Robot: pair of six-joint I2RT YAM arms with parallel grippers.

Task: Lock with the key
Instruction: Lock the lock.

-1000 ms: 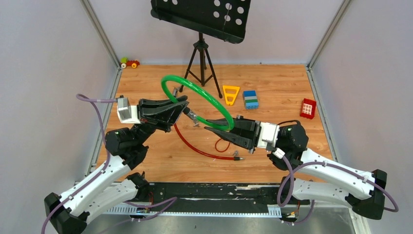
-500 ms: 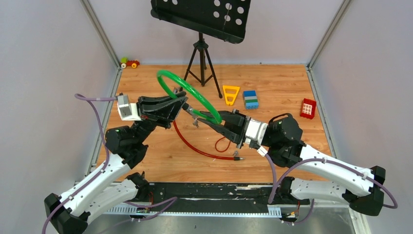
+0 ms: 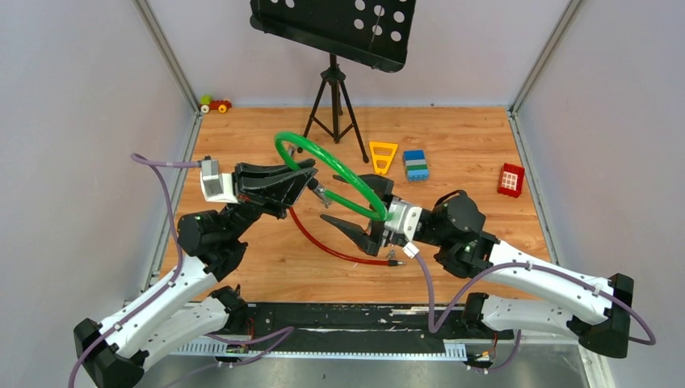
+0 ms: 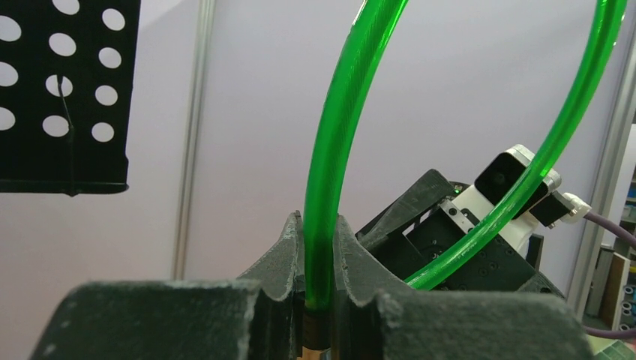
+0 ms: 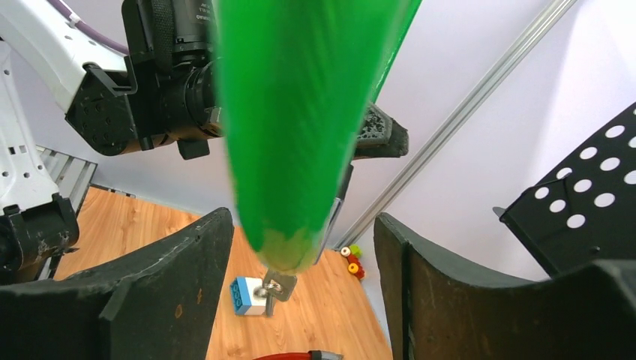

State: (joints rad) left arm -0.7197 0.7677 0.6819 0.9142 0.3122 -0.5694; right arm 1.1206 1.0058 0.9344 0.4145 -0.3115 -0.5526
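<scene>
One green cable, one red cable and one key were present. The left gripper clamped the green cable; the key hung just beyond the wide-spread right gripper.

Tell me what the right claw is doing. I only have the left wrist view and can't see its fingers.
Observer: The right claw is open. The green cable runs close in front of its wrist camera, unpinched.
Operator: Anything hanging off my cable end?
Observer: Yes. The top view shows a small silvery metal piece dangling just past the left claw. I can't tell whether it's the key.
Operator: What's underneath?
Observer: A red cable lies on the wooden table below both claws.
</scene>
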